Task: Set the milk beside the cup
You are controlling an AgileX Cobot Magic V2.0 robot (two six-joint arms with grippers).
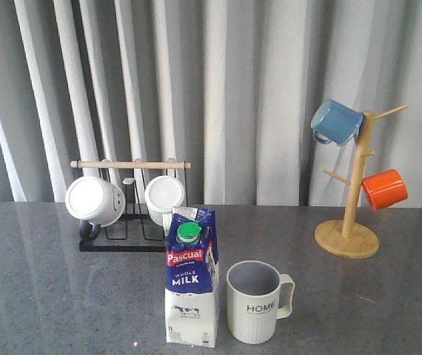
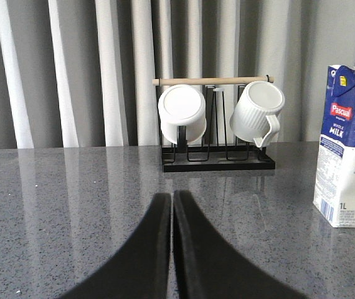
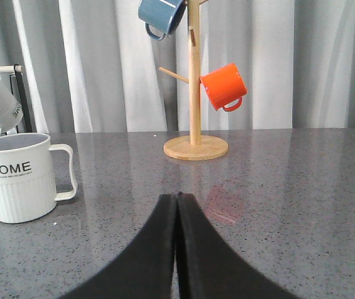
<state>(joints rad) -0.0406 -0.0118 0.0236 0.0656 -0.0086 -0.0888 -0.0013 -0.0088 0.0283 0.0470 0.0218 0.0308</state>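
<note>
White-and-blue milk (image 1: 192, 285) stands just beside the cup (image 1: 255, 302).

Soft, even, fairly bright light fills all three views, with no harsh shadows. The grey table (image 1: 48, 296) is glossy and carries pale vertical streaks that mirror the folds of the curtain (image 1: 255, 89) behind it. In the right wrist view a faint orange smear on the table reflects the orange mug (image 3: 224, 86). In the front view the base of the near-left white mug (image 1: 92, 198) is washed out to plain white. The black gripper fingers (image 2: 152, 249) at the near edge of both wrist views look soft and slightly blurred, while lettering on the milk (image 1: 190, 285) and the cup (image 3: 20, 177) reads sharply.
</note>
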